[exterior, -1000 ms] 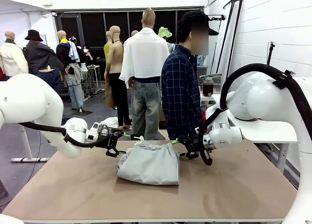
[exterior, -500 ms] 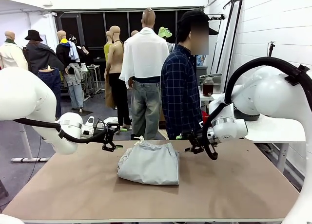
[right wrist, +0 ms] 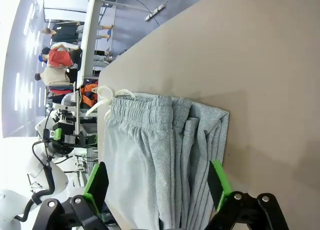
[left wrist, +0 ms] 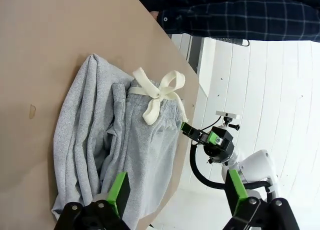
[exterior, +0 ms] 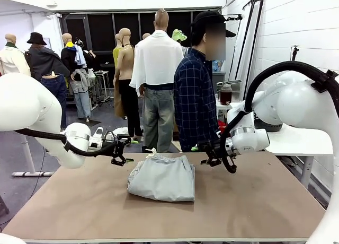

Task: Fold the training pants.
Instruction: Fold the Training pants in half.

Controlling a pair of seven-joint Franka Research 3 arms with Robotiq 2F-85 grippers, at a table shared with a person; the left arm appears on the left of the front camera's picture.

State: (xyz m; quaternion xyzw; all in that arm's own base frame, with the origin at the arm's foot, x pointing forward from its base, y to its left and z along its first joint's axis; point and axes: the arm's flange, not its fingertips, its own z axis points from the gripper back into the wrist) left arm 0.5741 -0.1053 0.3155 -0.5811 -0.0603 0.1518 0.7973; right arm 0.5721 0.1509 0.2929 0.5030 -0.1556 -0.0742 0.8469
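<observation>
Both arms backed off the pants since a second ago, now hovering either side.
Front: training pants (exterior: 161, 177) folded mid-table, left gripper (exterior: 117, 150) and right gripper (exterior: 211, 155) clear, likely done. Left wrist: fingers wide, empty. Right wrist: wide, empty.

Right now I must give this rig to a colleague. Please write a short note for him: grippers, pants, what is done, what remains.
Left gripper: jaws open, empty, just left of the training pants.
Right gripper: jaws open, empty, just right of them.
Pants: folded into a compact bundle mid-table, waistband and tied drawstring toward the person at the far edge.
Done: the fold looks complete.
Left: probably only to pull the arms away; check the uneven layered edges.
</observation>
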